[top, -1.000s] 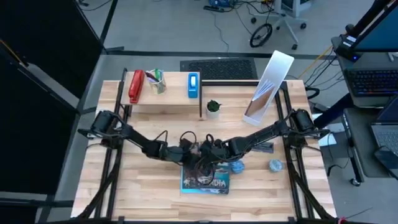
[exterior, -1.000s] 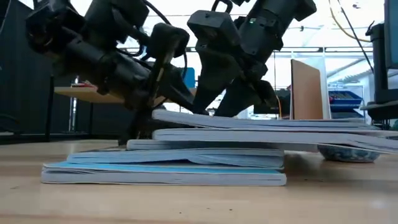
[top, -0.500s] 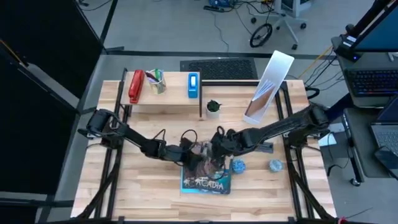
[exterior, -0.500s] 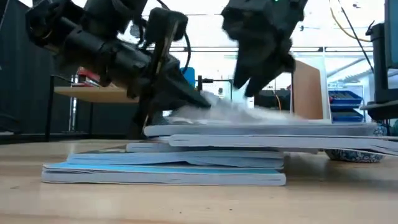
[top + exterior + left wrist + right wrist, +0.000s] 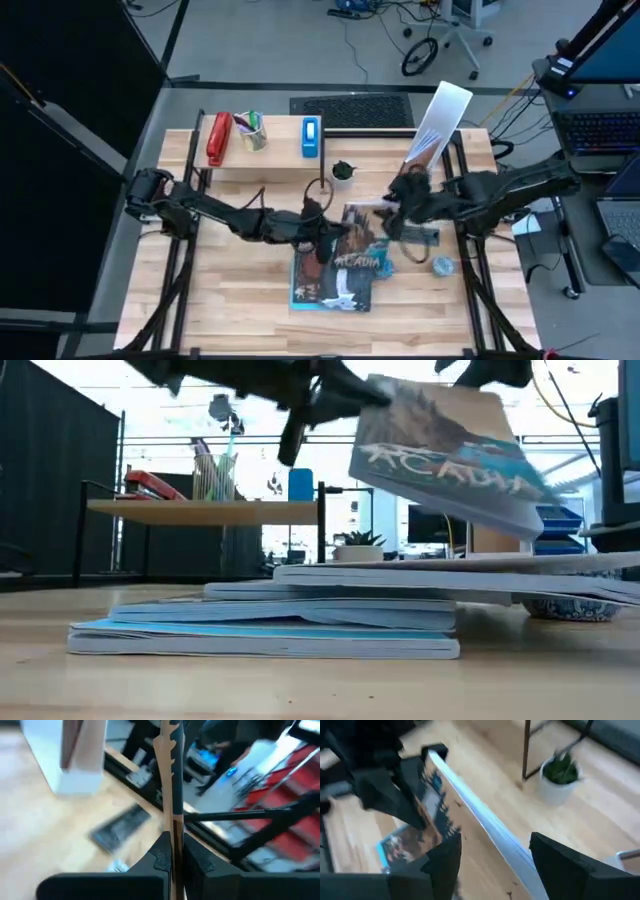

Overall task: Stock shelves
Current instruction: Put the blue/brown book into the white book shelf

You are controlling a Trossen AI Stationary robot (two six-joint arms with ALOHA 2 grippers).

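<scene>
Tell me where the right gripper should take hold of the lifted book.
Judging by its pose, the free edge of the book, opposite the left gripper that pinches one edge. The right gripper is open with that thin edge between its fingers, so close edge-on across the covers.

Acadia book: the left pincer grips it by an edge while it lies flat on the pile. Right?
No. The Acadia book hangs tilted above the pile, as the low view shows; the left pincer does grip its edge.
</scene>
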